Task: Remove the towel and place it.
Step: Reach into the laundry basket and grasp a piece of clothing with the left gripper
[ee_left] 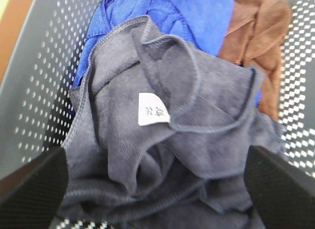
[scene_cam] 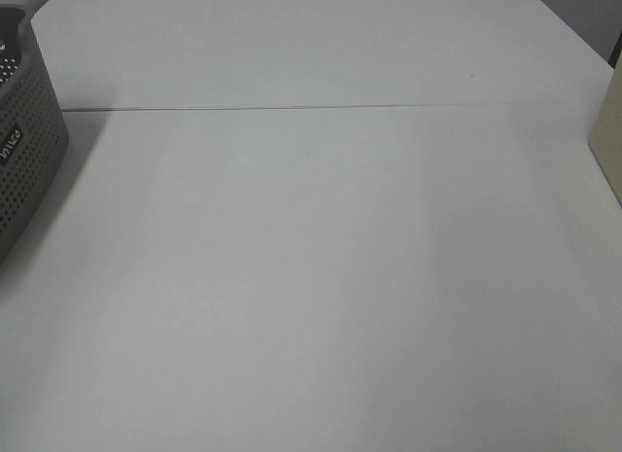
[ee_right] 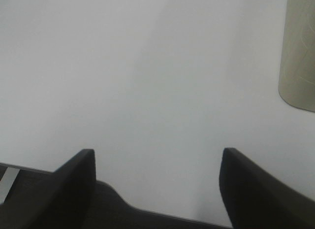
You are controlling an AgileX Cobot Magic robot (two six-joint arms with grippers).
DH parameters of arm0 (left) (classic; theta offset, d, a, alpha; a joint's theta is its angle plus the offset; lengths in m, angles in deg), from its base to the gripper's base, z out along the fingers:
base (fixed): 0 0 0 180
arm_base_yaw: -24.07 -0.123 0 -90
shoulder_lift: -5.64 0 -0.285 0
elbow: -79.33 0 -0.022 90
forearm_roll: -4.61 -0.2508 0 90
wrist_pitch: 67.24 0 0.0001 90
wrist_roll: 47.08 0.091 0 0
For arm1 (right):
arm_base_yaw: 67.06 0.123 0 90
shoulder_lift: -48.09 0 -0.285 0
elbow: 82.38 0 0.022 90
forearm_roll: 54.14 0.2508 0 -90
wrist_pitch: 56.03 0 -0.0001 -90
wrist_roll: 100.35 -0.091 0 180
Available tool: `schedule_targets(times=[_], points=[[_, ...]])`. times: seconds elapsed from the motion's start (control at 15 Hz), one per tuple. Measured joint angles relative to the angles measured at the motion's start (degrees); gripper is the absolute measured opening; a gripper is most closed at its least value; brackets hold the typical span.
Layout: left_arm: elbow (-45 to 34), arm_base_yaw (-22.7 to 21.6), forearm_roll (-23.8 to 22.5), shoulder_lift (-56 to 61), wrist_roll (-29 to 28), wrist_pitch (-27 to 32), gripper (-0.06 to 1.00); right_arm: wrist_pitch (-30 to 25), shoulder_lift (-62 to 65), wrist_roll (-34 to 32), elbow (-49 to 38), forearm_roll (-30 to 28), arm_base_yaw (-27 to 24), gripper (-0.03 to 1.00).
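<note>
While my left gripper [ee_left: 155, 157] and right gripper [ee_right: 157, 152] hang open, the soft, floppy dark charcoal terry towel [ee_left: 197, 91] sits bunched in the grey holey plastic basket [ee_left: 34, 91]; I'd pinch a thick fold.

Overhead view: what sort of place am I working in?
Likely a test bench staged for laundry handling: a plain white table, a grey perforated basket at its left edge, holding a dark towel, a blue cloth and a brown cloth.
</note>
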Motion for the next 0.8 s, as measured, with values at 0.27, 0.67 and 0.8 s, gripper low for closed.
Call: schedule_targets(times=[0.27, 0.67, 0.8], points=[[0.0, 0.0, 0.0, -6.6, 3.0, -5.0, 0.91, 0.0, 0.0, 0.0, 0.0, 0.0, 0.0, 0.69], [0.8, 1.1, 0.2, -12.3, 6.0, -9.2, 0.90, 0.0, 0.0, 0.0, 0.0, 0.0, 0.0, 0.69], [1.0, 1.8, 0.4, -13.5, 7.7, -9.6, 0.68, 0.0, 0.0, 0.0, 0.0, 0.0, 0.0, 0.69]])
